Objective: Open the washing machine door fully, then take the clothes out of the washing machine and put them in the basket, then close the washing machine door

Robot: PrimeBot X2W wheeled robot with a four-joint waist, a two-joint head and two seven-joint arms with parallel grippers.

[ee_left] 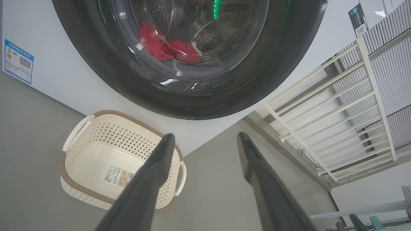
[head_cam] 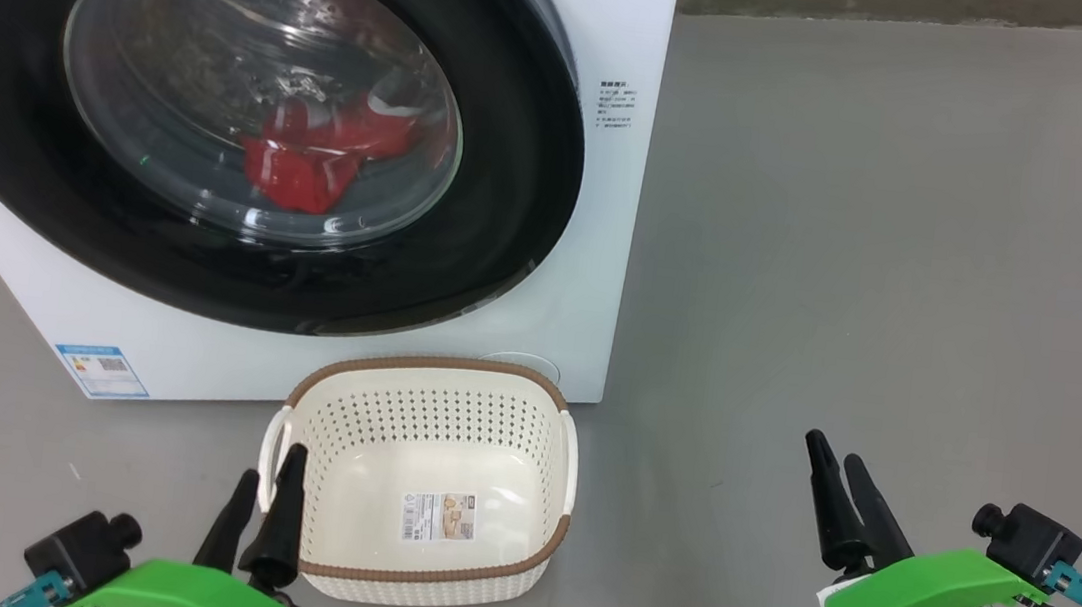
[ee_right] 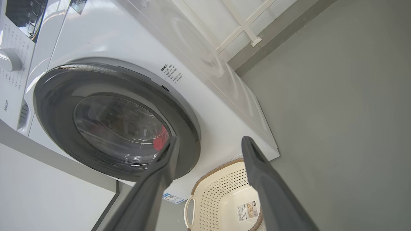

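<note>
**A:** How far had you got with the laundry?

**B:** Nowhere yet, by my reckoning. The washing machine door [head_cam: 223,79] sat shut, flat against the front of the washing machine [head_cam: 594,279]. So every step was left: swing it fully open, empty the drum, fill the basket [head_cam: 429,412], then shut the door.

**A:** And your hands?

**B:** Neither held anything. My left gripper [head_cam: 272,464] hung low by the basket's near left corner, its fingers spread with only air between them. My right gripper [head_cam: 836,447] was well apart to the right, over bare grey floor [head_cam: 910,232], with its fingers parted the same way and touching nothing.

**A:** Where were the clothes?

**B:** The clothes [head_cam: 315,159] were inside the drum, behind the glass. They lay as a crumpled red heap low in the window, a little right of its middle from my head. There was a bit of white near the top of the heap. I could not tell how many pieces it was.

**A:** And the basket?

**B:** It stood upright on the floor just in front of the machine, below the lower right of the door. It was close to the white front panel, though I could not tell whether it touched. Nothing lay in it except the paper label [head_cam: 440,517] stuck to its floor, so no garment had reached it.
</note>
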